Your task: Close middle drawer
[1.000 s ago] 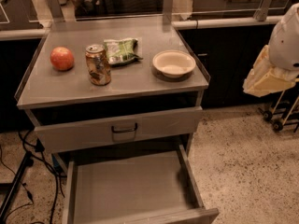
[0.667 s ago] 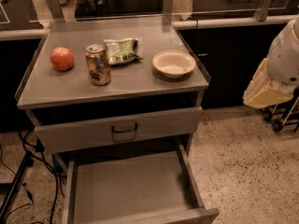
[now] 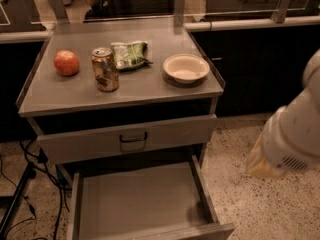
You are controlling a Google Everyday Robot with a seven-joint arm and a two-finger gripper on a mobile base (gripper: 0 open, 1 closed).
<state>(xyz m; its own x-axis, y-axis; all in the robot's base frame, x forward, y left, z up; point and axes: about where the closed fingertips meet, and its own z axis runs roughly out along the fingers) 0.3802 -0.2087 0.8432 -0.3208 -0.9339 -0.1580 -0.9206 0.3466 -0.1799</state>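
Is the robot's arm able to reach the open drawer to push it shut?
Probably yes. The arm hangs right of the pulled-out middle drawer, with only bare floor between them. The gripper is in view, to the right of the drawer.

Counted on the cabinet top (image 3: 150, 86), in the upper half of the frame, four things, one of each kind: one red fruit (image 3: 66, 62), one drink can (image 3: 105, 69), one green snack bag (image 3: 130, 54) and one pale bowl (image 3: 186, 67). Counted below it two drawers: one taller-fronted drawer (image 3: 170, 134) with one black handle (image 3: 133, 141) at mid frame, and one middle drawer (image 3: 140, 199) pulled out at bottom centre. Counted also one white robot arm (image 3: 292, 134) at the right edge, its gripper in view, and a few dark cables (image 3: 30, 184) at lower left.
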